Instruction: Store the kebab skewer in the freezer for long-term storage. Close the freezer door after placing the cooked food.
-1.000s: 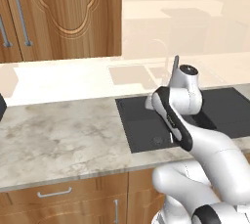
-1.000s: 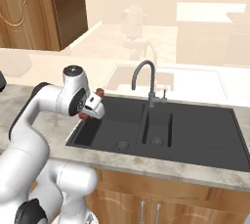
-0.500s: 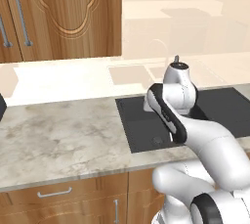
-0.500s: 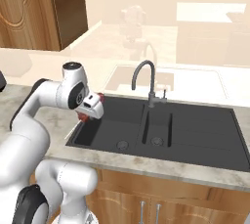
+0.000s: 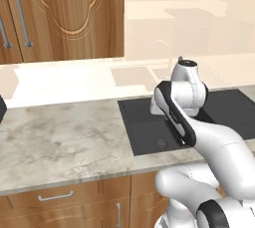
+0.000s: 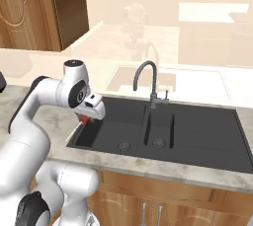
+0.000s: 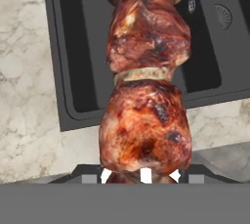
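1 kebab skewer (image 7: 145,96) clamped in hand (image 6: 93,113), above sink (image 6: 197,136).

A black double sink (image 6: 197,136) is set into the marbled worktop (image 5: 60,137) toward its right end, a dark curved tap (image 6: 147,79) rising at its back edge. Wooden cupboards (image 5: 64,13) hang above; drawers (image 5: 55,197) sit below the front edge.
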Robot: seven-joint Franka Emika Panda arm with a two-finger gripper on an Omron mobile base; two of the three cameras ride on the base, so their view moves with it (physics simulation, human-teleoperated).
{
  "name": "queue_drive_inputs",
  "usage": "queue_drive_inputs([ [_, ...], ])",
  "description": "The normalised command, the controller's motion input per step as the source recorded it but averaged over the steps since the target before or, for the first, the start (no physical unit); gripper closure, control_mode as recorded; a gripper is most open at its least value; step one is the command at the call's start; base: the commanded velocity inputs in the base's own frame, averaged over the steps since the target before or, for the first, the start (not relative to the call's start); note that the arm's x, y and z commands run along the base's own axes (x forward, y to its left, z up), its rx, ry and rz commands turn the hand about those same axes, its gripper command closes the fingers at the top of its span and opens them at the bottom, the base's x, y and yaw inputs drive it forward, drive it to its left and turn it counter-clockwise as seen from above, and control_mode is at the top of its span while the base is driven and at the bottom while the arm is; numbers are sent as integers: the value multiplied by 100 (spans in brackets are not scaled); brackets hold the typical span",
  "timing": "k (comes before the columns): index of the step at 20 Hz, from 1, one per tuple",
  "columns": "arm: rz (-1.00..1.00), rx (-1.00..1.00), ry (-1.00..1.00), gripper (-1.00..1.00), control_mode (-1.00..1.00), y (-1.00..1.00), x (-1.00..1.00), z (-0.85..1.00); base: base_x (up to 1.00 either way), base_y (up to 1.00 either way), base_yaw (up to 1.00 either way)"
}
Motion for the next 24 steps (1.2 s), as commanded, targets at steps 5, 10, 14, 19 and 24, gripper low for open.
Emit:
queue_drive_inputs([
  [5, 8, 0, 0, 100, -100, -1, -37, 13, 0, 0, 0],
  [10, 9, 0, -6, 100, -100, 0, -47, 33, 0, 0, 0],
  [14, 7, 0, -2, 100, -100, 0, -37, 19, 0, 0, 0],
  [19, 5, 0, 0, 100, -100, 0, -12, 0, 0, 0, 0],
  [24, 0, 0, 0, 100, -100, 0, 0, 0, 0, 0, 0],
])
